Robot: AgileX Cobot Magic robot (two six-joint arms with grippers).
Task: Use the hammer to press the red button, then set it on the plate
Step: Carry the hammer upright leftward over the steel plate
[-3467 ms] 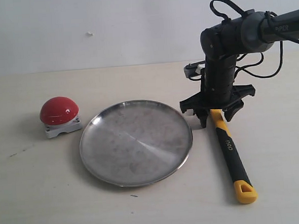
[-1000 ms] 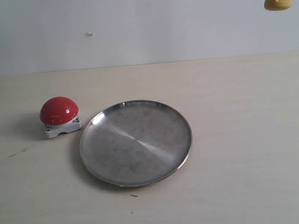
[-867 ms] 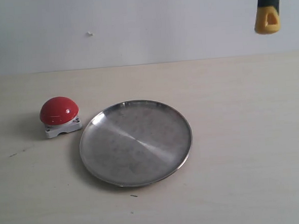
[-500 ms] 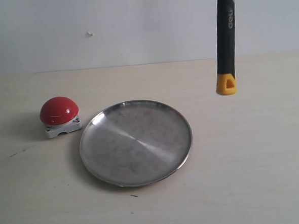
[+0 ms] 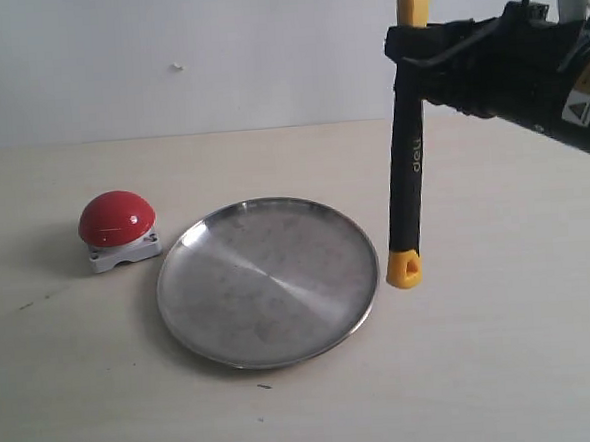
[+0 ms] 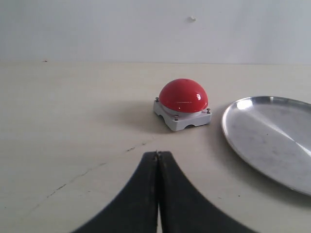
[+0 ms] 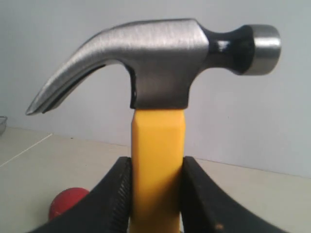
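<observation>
Yellow and black, the hammer (image 5: 409, 164) hangs upright, head up, clamped in the right gripper (image 5: 410, 42) at the far right of the scene. The right wrist view shows the two black fingers (image 7: 119, 194) pressed against opposite sides of the yellow neck, just below the grey metal head. The jaws stand only as far apart as the neck is thick. The head sits directly above the fingers, with its forked end to one side and its round striking face to the other. In the exterior view most of the head is cut off by the upper edge. The handle runs straight down from the grip. Its yellow end lies just beside the right rim of the plate (image 5: 269, 283); contact with the table (image 5: 504, 368) cannot be determined.

The red button (image 5: 116, 217) stands on its white-grey base at the left, near the plate's left rim but apart from it. It is well apart from the hammer, with the plate between them. The right wrist view shows the button low behind the fingers.

The left gripper (image 6: 158, 165) is fully closed, fingertips touching, and holds nothing. The button and the plate's edge lie beyond it on the table.
</observation>
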